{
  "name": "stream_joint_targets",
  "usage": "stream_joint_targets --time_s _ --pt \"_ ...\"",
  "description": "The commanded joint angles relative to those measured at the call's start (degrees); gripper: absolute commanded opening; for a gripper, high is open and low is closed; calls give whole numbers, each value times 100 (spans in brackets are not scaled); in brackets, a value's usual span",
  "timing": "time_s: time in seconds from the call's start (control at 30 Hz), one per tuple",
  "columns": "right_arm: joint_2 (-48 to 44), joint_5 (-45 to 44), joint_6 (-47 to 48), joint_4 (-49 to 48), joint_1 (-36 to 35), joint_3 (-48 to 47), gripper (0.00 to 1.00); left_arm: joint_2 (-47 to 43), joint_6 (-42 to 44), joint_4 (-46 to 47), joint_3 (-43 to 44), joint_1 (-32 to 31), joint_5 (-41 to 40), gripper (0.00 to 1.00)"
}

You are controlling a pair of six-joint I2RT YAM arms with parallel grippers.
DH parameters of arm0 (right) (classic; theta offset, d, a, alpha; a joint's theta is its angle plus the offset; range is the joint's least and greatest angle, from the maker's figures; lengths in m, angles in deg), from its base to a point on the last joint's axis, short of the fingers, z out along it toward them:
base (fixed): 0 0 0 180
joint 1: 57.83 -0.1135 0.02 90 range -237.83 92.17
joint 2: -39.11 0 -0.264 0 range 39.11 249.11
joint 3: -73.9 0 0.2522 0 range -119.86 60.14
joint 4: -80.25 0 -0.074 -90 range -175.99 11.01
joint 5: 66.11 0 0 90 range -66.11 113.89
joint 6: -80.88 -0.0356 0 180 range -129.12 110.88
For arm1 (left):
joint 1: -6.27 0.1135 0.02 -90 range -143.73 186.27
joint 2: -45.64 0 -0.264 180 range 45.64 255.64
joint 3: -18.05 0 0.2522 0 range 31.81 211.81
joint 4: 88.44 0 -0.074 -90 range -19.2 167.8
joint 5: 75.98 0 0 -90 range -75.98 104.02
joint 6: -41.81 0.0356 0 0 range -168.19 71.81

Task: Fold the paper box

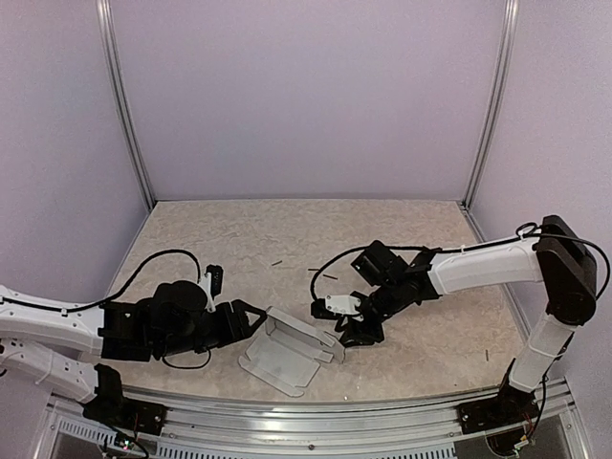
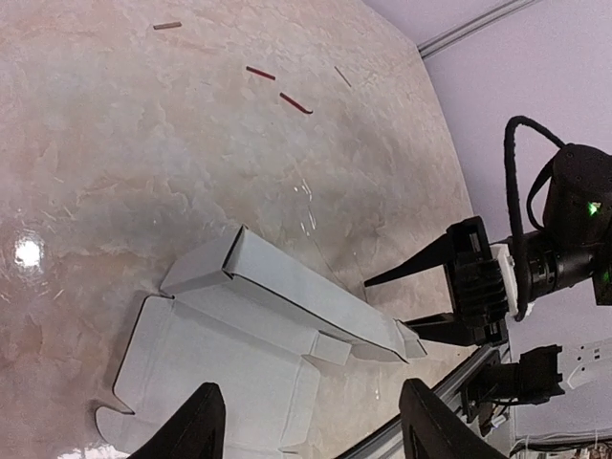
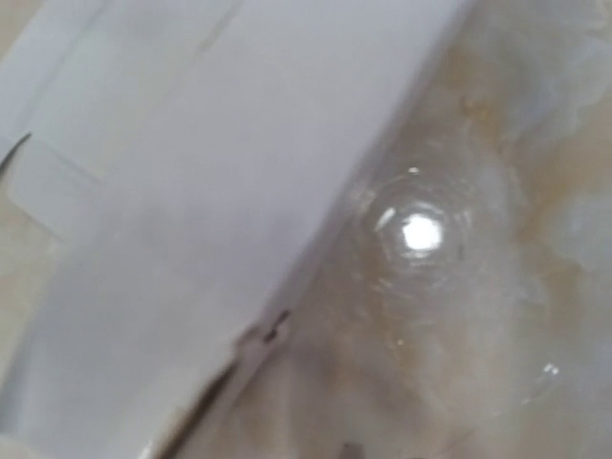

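left gripper (image 2: 311, 387) jaws wide; right gripper (image 2: 387, 306) at paper box (image 2: 277, 282) end, grip unclear; own view blurred

You have the paper box (image 1: 287, 352) lying near-centre on the tabletop (image 1: 287, 239), the left pincer (image 1: 258, 320) just left of it, the right pincer (image 1: 342, 335) just right.

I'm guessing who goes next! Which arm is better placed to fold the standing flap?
Probably right: the right gripper sits open at the raised flap of the paper box; the left gripper faces its flat panel.
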State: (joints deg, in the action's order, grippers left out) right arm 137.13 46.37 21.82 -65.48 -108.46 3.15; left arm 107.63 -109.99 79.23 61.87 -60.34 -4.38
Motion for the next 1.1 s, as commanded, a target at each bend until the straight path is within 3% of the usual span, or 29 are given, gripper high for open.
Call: stream_joint_targets --time_s 0.0,0.27,0.53,0.63,0.77,0.87,0.93,1.0,1.07 --pt "-133 24 -163 -112 -8 -53 43 268 -578 21 89 43 512 61" --pt "-427 -188 -195 -2 -7 102 43 1760 -196 540 825 706 1716 48" --pt "-627 -443 -170 -40 -7 191 44 2140 171 782 1151 1057 2214 46" --pt "-688 -526 -166 3 5 180 44 2303 484 284 1560 1072 2251 46" --pt "-933 -628 -115 157 4 298 44 2052 1046 -1139 2108 990 2382 50" --pt "-1253 -841 -47 170 39 504 44 1914 2267 -2444 2810 929 2320 51" --pt "-1480 -891 -33 126 109 647 44 1904 3638 -2879 3118 577 1407 51" --pt "-1677 -878 -33 79 219 709 44 1863 5156 -2714 2909 46 118 51" --pt "-1835 -850 -56 8 356 721 44 1777 6835 -1772 2075 -420 -991 48"
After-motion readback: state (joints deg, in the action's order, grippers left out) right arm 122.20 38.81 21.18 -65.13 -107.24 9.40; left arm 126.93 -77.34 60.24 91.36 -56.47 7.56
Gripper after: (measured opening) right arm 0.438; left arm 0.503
